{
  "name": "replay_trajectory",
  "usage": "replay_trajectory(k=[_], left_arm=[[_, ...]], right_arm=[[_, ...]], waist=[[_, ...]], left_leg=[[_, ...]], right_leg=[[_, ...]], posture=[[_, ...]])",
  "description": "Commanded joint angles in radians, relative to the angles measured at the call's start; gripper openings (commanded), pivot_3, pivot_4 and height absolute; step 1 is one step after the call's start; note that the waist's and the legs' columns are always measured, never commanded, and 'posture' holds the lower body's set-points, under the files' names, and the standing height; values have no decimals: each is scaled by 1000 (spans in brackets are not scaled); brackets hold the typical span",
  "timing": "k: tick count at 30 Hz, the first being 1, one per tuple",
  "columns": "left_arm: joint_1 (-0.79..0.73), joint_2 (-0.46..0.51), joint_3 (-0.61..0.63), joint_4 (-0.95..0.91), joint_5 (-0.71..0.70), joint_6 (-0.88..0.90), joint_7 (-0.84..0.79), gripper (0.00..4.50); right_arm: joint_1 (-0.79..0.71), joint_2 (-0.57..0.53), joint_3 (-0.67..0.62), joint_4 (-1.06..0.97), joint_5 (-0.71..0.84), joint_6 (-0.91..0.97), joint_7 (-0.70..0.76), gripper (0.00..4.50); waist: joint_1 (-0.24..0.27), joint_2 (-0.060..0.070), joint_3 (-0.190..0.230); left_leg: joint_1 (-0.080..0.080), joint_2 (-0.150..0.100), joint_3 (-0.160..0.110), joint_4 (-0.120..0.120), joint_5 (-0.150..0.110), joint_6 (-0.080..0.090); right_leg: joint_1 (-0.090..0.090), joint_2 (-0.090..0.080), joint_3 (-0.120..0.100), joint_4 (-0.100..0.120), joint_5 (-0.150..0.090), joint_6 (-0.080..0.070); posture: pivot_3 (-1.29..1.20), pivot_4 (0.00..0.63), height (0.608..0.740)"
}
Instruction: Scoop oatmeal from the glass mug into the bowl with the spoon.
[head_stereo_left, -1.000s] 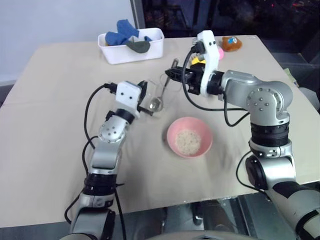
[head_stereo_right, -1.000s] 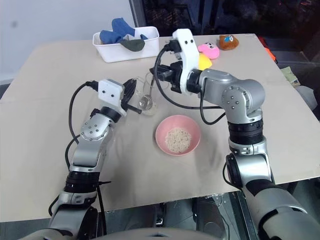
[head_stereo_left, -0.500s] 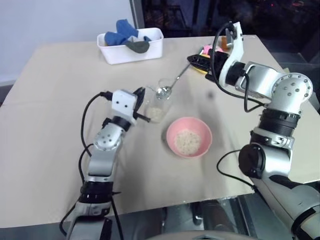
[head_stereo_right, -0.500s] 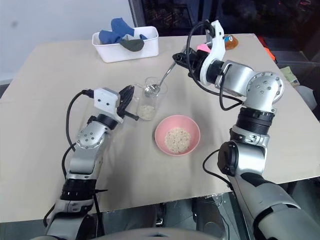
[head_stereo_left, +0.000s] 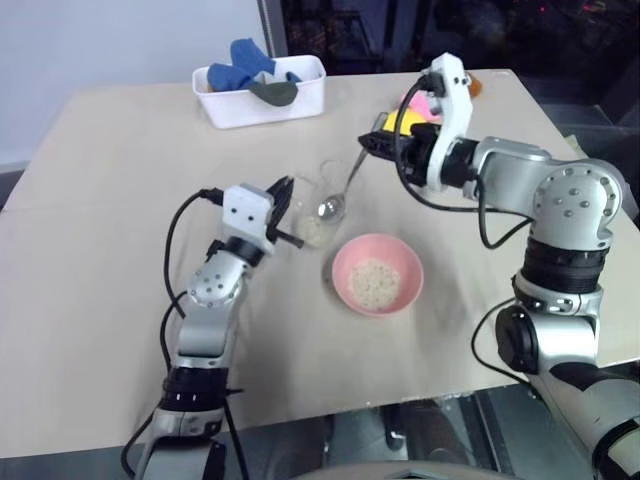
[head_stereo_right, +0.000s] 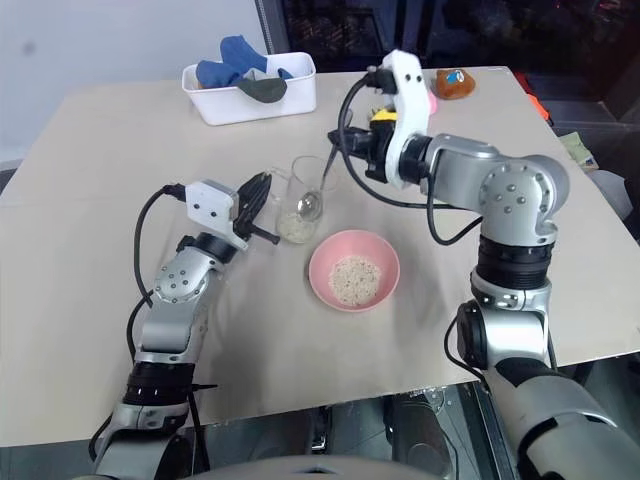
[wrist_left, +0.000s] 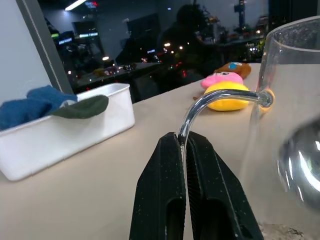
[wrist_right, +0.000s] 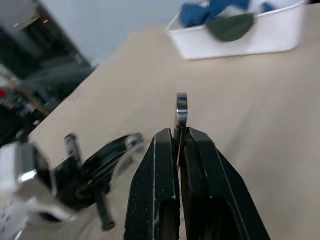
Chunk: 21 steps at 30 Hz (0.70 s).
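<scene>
Oatmeal beige, flaky, heaped in pink bowl

A white rectangular plastic bin sits near the far edge of the beige surface, holding blue cloth and a dark green cloth. Toward the far right corner lie pink, yellow and orange-brown plush toys.

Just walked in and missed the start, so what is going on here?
The robot is moving oatmeal by spoon from a glass mug into a pink bowl. Its left gripper has its jaws shut on the mug's handle, holding it above the table. Its right gripper pinches the spoon by the handle end, the spoon's bowl at the mug. Oatmeal already lies in the pink bowl, and some remains at the mug's bottom.
</scene>
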Motion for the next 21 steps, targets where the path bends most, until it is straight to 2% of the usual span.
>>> replay_trajectory(k=[1, 12, 17, 20, 21], left_arm=[[41, -16, 28, -100, -42, 44, 19, 77], [291, -45, 48, -280, -50, 128, 60, 77], [343, -48, 56, -320, -74, 154, 61, 77], [350, -53, 61, -338, -86, 184, 72, 972], [349, -53, 61, -342, -86, 193, 77, 1457]], right_arm=[[-2, 28, 24, -36, 29, -27, 51, 0], [-25, 1, 172, -4, -47, -73, 178, 0], [-16, -21, 219, -11, -53, -58, 235, 0], [-17, -23, 233, -13, -57, -55, 257, 0], [-19, -23, 234, -12, -58, -55, 262, 0]], waist=[[0, 0, 0], [3, 0, 0], [4, 0, 0], [3, 0, 0], [3, 0, 0]], left_leg=[[1, 0, 0, 0, 0, 1], [1, 0, -2, 0, 0, 1], [2, 0, -2, 0, -1, 1], [3, 0, -2, 0, -1, 1], [3, 0, -2, 0, -1, 1]], right_leg=[[0, 0, 1, 0, 0, 0], [0, 0, 0, 0, 0, 0], [1, 0, 0, 1, 0, 0], [2, 0, 0, 1, 0, 0], [2, 0, 0, 1, 0, 0]], posture=[[0, 150, 740], [0, 150, 740], [0, 150, 740], [0, 150, 740], [0, 150, 740]])
